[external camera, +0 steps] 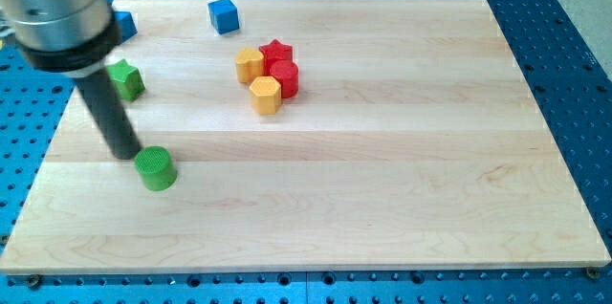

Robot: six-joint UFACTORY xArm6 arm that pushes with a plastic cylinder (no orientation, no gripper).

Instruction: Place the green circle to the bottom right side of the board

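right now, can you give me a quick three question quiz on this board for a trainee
1. True or false: my tip is right beside the green circle, on the side towards the view's left.
2. Which blocks form the cluster near the board's middle? A) two red, two yellow B) two blue, two green
3. Fill in: the blue cube sits near the view's ____ edge.

Key: 1 true; 2 A; 3 top.

1. The worktop (402, 151) is pale wood with faint grain, on a blue perforated base (574, 17).
2. The circle (155, 169) and star-like block (125, 78) are green.
3. Two blocks (224, 15) (125, 25) are blue.
4. Clustered blocks: two yellow (266, 95) (250, 63), two red (284, 77) (275, 53).
5. My tip (126, 154) is dark.
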